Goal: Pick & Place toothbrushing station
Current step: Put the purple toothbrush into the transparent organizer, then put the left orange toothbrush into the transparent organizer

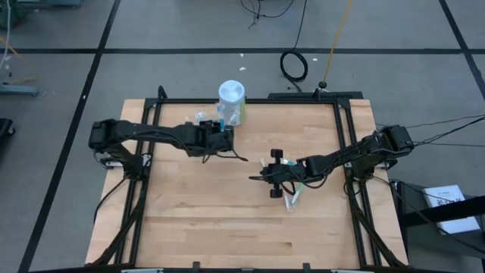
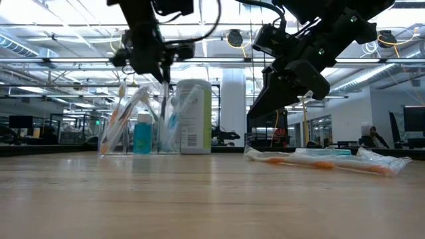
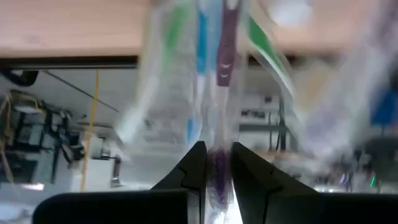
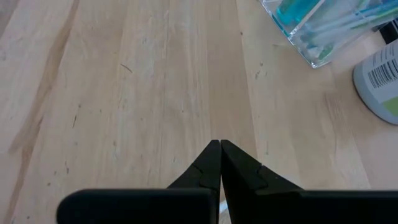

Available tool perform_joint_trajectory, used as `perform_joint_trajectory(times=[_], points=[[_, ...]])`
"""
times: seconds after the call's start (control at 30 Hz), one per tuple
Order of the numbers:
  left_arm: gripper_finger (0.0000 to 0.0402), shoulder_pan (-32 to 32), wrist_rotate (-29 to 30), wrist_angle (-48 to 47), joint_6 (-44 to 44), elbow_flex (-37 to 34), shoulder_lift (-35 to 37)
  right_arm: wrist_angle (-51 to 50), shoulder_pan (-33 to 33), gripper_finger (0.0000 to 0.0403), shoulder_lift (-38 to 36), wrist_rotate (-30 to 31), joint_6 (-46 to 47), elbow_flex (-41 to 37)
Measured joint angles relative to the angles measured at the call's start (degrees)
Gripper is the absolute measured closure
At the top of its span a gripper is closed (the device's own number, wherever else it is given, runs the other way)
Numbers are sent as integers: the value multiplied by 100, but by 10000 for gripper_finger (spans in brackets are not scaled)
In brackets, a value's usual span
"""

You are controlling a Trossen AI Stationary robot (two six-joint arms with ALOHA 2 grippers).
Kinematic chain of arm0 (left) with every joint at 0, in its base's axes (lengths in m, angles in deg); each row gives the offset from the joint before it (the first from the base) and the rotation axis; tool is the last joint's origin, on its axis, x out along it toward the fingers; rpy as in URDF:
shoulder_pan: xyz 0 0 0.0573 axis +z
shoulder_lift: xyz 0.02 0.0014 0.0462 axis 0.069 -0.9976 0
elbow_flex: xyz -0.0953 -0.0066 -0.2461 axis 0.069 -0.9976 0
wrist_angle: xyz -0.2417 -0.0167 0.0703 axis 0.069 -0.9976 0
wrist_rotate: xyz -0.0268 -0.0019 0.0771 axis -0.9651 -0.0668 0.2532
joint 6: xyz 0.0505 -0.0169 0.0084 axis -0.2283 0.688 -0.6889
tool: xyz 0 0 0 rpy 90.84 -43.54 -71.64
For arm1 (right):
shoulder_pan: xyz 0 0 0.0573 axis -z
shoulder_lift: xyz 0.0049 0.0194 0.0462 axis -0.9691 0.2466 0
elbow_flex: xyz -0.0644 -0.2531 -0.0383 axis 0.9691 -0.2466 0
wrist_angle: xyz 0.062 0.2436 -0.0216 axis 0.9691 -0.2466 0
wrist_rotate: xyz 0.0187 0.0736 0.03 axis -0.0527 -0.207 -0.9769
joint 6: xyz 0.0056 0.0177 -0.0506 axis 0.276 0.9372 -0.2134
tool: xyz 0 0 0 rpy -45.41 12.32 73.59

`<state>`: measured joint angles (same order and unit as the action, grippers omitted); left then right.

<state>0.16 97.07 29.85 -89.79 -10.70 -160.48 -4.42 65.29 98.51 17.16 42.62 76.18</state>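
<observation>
The clear plastic cup (image 2: 136, 136) stands at the table's far side, left of centre, with several wrapped toothbrushes leaning in it and a teal tube (image 2: 142, 133). It also shows in the high view (image 1: 203, 119). My left gripper (image 2: 159, 66) hovers right above the cup, shut on a purple toothbrush (image 3: 224, 56) in a clear wrapper. My right gripper (image 1: 265, 176) is shut and empty, hanging above the table's middle. It is just left of several wrapped toothbrushes (image 2: 325, 160) that lie flat on the table. My left gripper pinches the purple toothbrush near one end (image 3: 217, 163) between its two fingers. The fingers slant toward the table's far side. The brush hangs upright below them (image 2: 164, 99), with its lower part down among the brushes in the cup.
A large white-capped canister with a green label (image 2: 194, 116) stands right beside the cup on its right, close to my left gripper. It also shows in the high view (image 1: 232, 102). Bare wood lies in front of the cup and toward the near edge.
</observation>
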Motion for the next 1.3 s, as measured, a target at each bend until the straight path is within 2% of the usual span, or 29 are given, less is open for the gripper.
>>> perform_joint_trajectory(times=[0.13, 0.23, 0.5, 0.67, 0.9, 0.97, 1.07, 1.2, 1.3], points=[[348, 44, -189, 367, 971, -1, -337, -2, 0, 399, 0, 0, 5, 0], [332, 47, 205, 501, 1340, -1, -562, 0, 0, 399, 0, -2, 0, 0], [241, 42, 450, 529, 1919, -1, -661, -5, -1, 399, 0, -4, -4, 0], [203, -28, 757, 777, 2138, 17, -495, -4, -4, 398, -1, -5, -4, 0], [192, -93, 734, 1429, 2692, 17, 190, -616, -4, 398, -154, -3, 458, 0], [192, -96, 453, 1598, 3557, 17, 429, -966, 10, 397, -312, 4, 649, 4], [192, -58, -541, 1660, 5563, 17, 726, -1807, 45, 389, -662, 2, 1281, -7], [192, 124, -2129, 1738, 9278, 19, 929, -2621, 66, 370, -1023, -108, 2637, 0], [192, 260, -3036, 1717, 11706, 19, 917, -2886, 65, 350, -1087, -280, 3164, -9]])
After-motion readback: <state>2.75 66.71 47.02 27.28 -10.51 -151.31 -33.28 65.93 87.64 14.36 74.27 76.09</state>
